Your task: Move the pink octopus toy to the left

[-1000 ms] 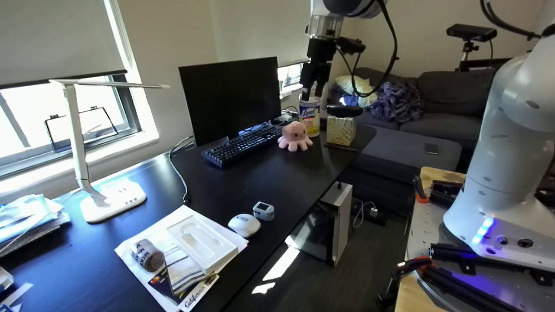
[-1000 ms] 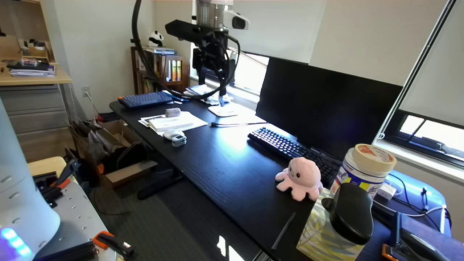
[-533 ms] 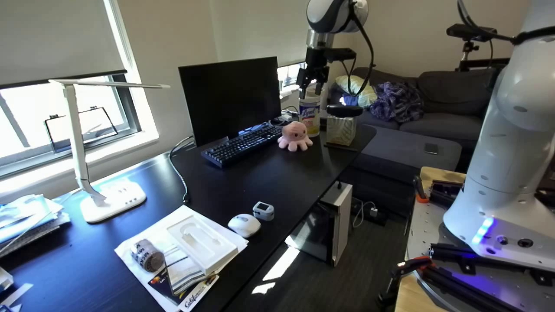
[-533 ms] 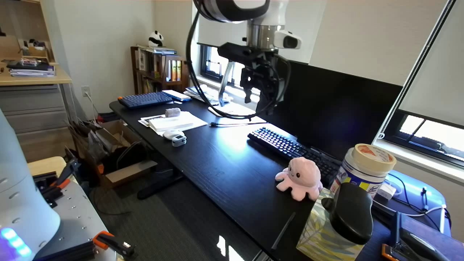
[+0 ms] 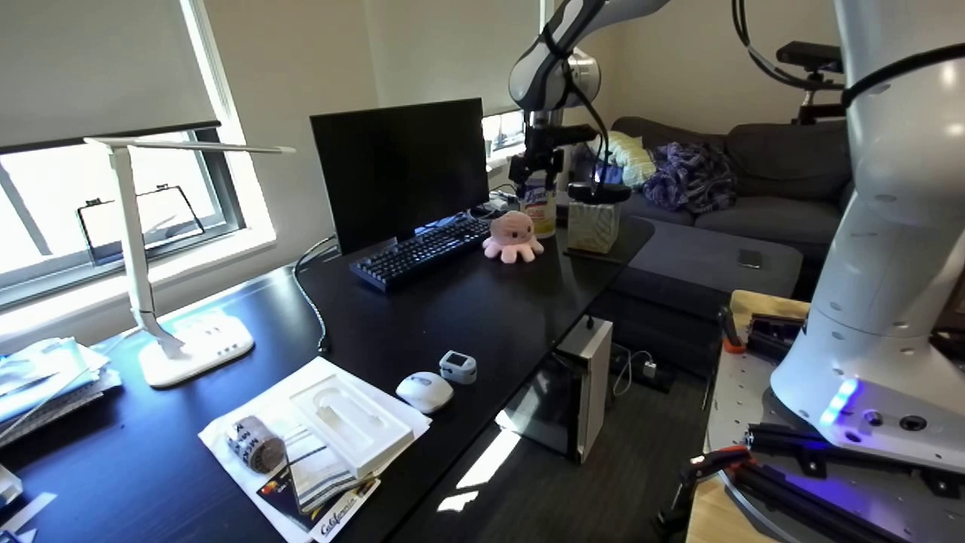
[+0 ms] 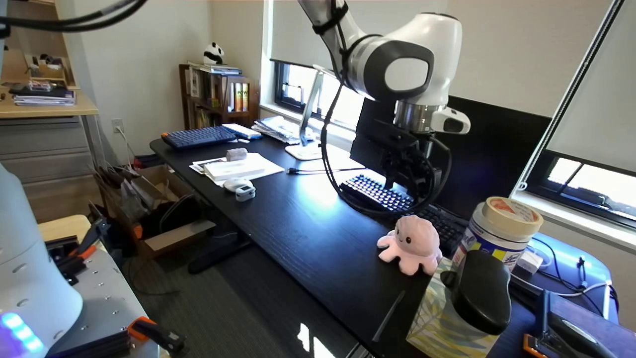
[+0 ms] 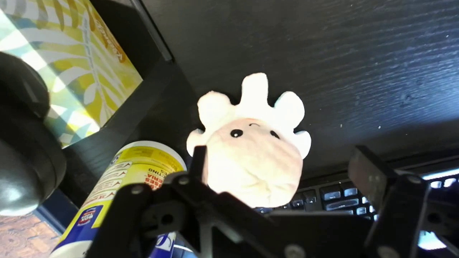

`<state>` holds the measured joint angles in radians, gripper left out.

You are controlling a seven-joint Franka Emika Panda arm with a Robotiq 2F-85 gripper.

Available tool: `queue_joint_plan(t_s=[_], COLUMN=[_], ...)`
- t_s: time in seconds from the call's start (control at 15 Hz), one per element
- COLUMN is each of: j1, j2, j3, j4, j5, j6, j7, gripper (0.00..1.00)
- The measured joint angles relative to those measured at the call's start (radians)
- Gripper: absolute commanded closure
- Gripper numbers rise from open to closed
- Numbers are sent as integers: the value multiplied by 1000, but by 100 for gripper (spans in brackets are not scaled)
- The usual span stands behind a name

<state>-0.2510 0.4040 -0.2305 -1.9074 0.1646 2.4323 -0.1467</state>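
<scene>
The pale pink octopus toy sits upright on the dark desk in both exterior views (image 5: 513, 235) (image 6: 412, 243), beside the keyboard. In the wrist view the toy (image 7: 254, 161) shows large, with its face and legs toward the top of the picture. My gripper hangs above the desk in both exterior views (image 5: 536, 188) (image 6: 403, 191), higher than the toy and near it. In the wrist view the gripper (image 7: 279, 154) is open and empty, its fingers (image 7: 371, 172) wide apart. The left finger overlaps the toy's edge there; contact cannot be told.
A Lysol canister (image 6: 489, 238) with a tape roll (image 6: 513, 215) on top stands close by the toy. A tissue box (image 6: 447, 318) with a black case on it is near too. The monitor (image 5: 403, 170) and keyboard (image 5: 422, 253) lie behind. A white mouse (image 5: 424, 392) is farther along the desk.
My gripper has come down and moved toward the octopus toy, rightward in an exterior view. It looks open throughout. The toy has not moved.
</scene>
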Motion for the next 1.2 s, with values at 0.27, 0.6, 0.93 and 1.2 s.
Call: queue_joint_plan(t_s=[0.27, 0.6, 0.93, 1.2], j1=[-10, -9, -19, -66], j2=[47, 72, 215, 331], j3=[10, 17, 38, 91], j4=[45, 60, 195, 333], j5=[8, -74, -144, -143], j6=[-3, -2, 1, 3], j7=[0, -7, -70, -147], gripper=[0, 0, 0, 0])
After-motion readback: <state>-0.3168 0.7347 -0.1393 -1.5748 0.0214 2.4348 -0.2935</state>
